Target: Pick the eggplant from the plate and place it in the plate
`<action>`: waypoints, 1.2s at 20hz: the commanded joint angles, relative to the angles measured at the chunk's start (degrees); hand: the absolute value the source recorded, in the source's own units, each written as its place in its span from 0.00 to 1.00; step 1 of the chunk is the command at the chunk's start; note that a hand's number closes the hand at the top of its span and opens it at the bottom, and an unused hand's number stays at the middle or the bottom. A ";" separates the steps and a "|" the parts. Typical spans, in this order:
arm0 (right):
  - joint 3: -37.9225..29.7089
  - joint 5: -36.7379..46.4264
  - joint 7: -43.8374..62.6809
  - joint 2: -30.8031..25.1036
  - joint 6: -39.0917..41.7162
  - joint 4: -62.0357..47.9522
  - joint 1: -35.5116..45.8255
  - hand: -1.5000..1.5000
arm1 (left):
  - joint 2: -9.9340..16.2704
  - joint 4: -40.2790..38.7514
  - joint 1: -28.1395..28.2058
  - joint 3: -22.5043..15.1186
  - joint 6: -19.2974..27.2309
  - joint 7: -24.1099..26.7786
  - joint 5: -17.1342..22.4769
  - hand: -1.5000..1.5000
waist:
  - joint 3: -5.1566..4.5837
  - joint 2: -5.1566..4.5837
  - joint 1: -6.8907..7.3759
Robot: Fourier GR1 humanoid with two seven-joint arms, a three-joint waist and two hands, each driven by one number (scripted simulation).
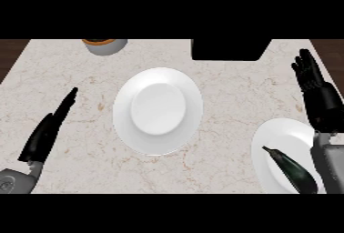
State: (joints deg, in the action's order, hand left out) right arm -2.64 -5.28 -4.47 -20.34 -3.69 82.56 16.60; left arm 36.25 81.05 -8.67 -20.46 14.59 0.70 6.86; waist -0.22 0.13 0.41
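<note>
The eggplant lies on the near right plate; smooth, glossy and probably slippery, best taken across its thicker middle. The right hand above it and left hand hold straight, empty fingers. The centre plate waits on the bench.

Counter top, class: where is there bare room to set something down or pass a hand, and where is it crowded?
Bare counter lies between the centre plate and the right hand, and between that plate and the left hand. Crowded: the right plate with the eggplant, and the back edge by the cup and black box.
</note>
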 commanded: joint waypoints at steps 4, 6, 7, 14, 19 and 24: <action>7.84 -13.13 1.71 -0.53 27.19 -6.67 0.61 1.00 | -4.93 0.44 -1.21 3.17 0.54 -1.47 5.56 0.50 | 0.42 -1.45 3.22; 11.80 -16.84 2.07 -0.04 36.41 -7.48 -1.27 1.00 | -6.87 0.68 -1.87 4.47 1.00 -2.07 7.97 0.50 | 0.55 -2.12 4.44; 11.81 2.46 -6.73 -12.42 29.83 0.95 5.83 1.00 | -7.51 -0.05 -0.32 2.69 0.05 -2.65 7.97 0.50 | -0.56 0.03 4.01; 6.62 -10.26 -24.36 -15.21 55.57 -23.64 -3.38 0.00 | -10.90 -1.45 -1.38 5.65 0.56 -4.28 12.13 0.50 | 0.66 -1.55 1.75; 12.32 1.49 -33.85 -20.86 57.56 -22.04 -1.88 0.00 | -9.80 -0.44 -1.21 6.08 -0.63 -4.87 12.42 0.50 | 0.74 -0.94 2.32; 17.24 7.35 -38.42 -25.57 55.42 -22.00 1.77 0.00 | -10.35 -2.69 -3.87 6.77 -1.45 -5.27 12.62 0.50 | 0.61 -1.08 2.10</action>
State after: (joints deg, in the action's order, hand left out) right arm 11.57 -3.15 -30.39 -42.84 42.18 62.72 15.80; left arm 25.99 79.07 -11.33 -14.14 13.77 -4.20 19.25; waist 0.43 -1.01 2.32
